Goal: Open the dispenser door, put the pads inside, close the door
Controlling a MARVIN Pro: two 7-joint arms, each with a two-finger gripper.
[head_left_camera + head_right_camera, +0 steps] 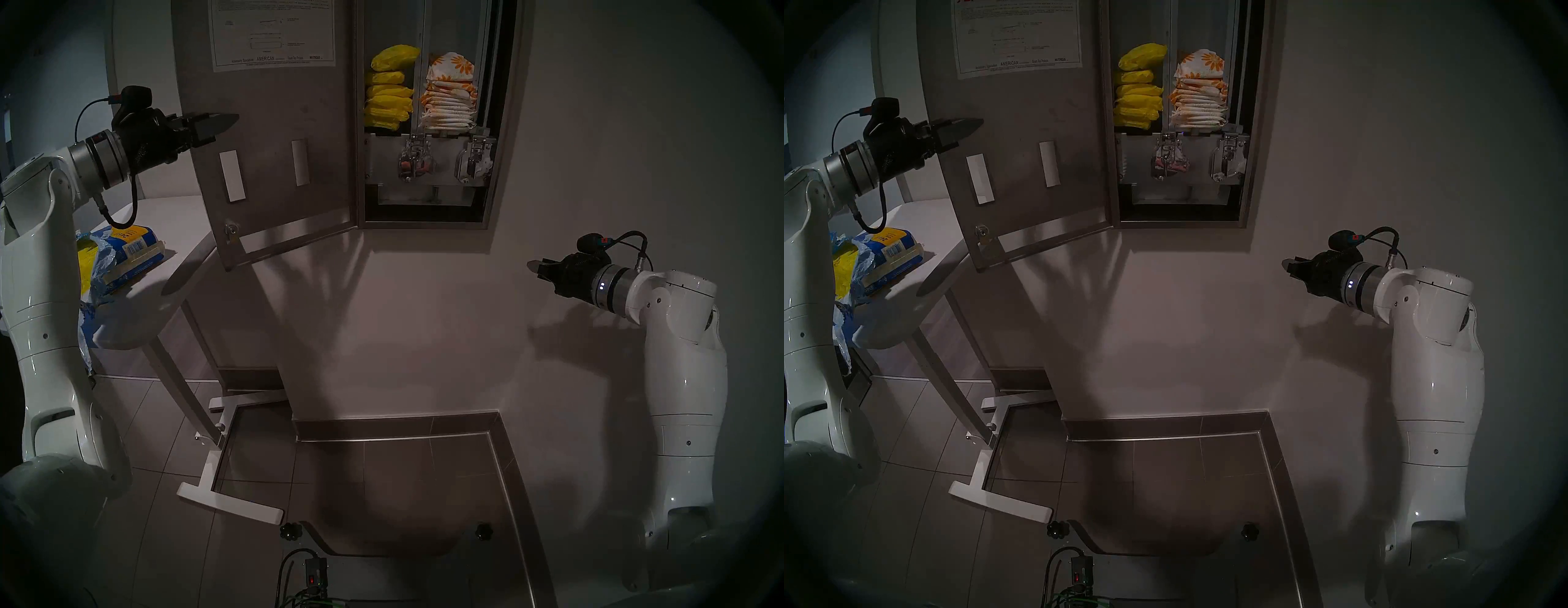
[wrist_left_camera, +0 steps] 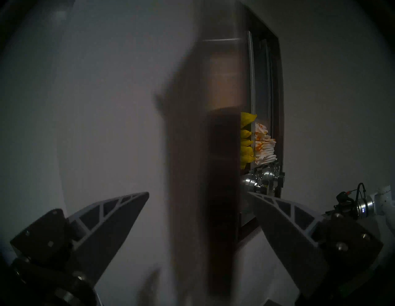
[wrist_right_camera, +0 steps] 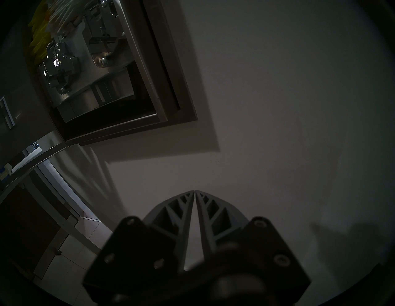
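Torn blue-and-yellow pack [image 1: 123, 250] on the side table [image 1: 169, 237], half hidden by the left arm. Left gripper [image 1: 220, 123] at the door's free edge, jaws wide apart, holding nothing. Dispenser door [image 1: 271, 140] hangs open, top cut off, one sheet [image 1: 271, 34] on its back. Inside: five pads [image 1: 388, 91] stacked in the left column, white flowered packets [image 1: 449, 102] in the right, too tightly packed to count. Two chrome levers [image 1: 415, 159] below. Right gripper [image 1: 535, 268] low, well apart, jaws together, empty.
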